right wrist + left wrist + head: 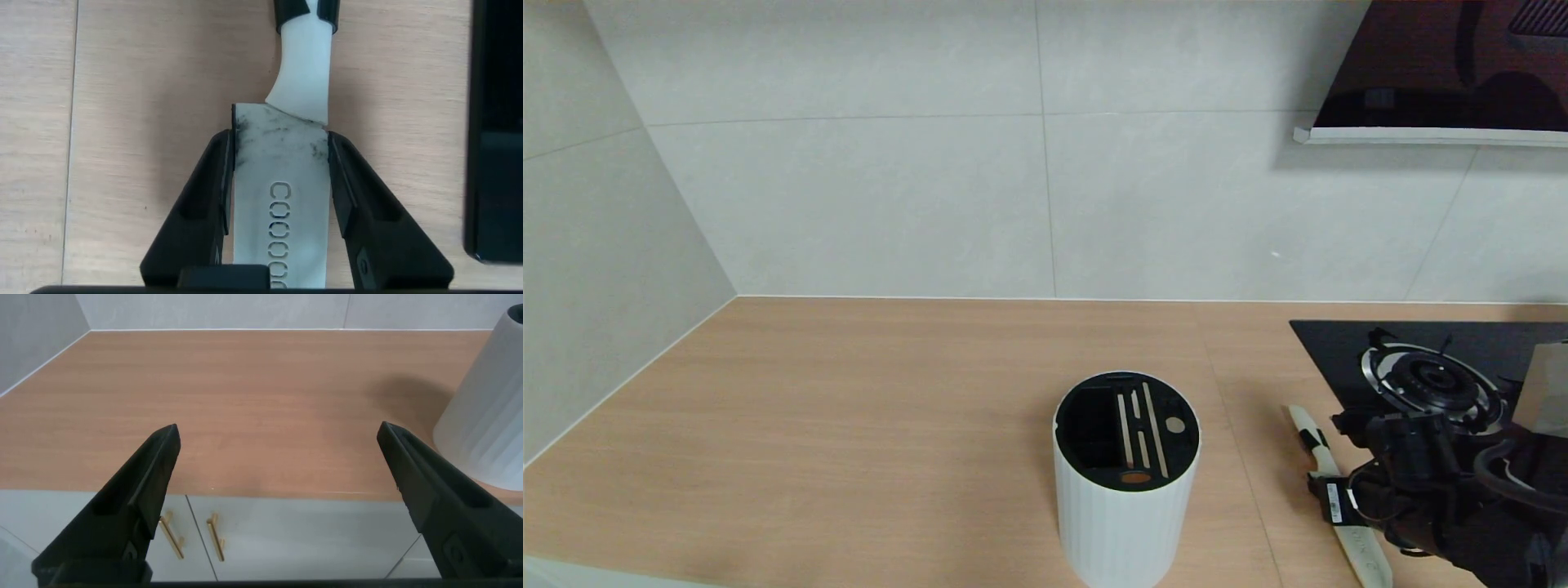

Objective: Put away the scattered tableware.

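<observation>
Print: knife (282, 163) blade carries a row of small ring-shaped marks running along its length. There is a small white label on the right gripper (1331, 494), too small to read.

Knife (1362, 549) is held just above the counter (890, 408), between the holder (1125, 523) and the hob (1339, 343), near the counter's front. Its long axis runs roughly front to back, with the far end leaning slightly to the robot's left. The handle points toward the back wall and the blade toward the robot.

Right gripper (279, 143): black fingers (204, 220) straddle the blade across its width just below the handle neck, clamped against both long edges. Knife is just lifted off the counter.

Left gripper (276, 433): fingers spread wide, nothing between them. It hangs over the counter's front edge, with the holder (490, 400) off to one side.

Materials and shapes:
- Knife: matte white blade with grey smudges near the heel. Handle is white with black bands.
- Holder: upright white cylinder with vertically ribbed walls. Black flat top has one large rectangular opening, several narrow slots, a small round pale spot and an orange spot at the near rim.
- Counter: light wood grain, smooth.
- Hob: glossy black glass with a metal burner ring.
- Wall: large pale tiles. A dark glossy range hood (1437, 73) sits upper right.
</observation>
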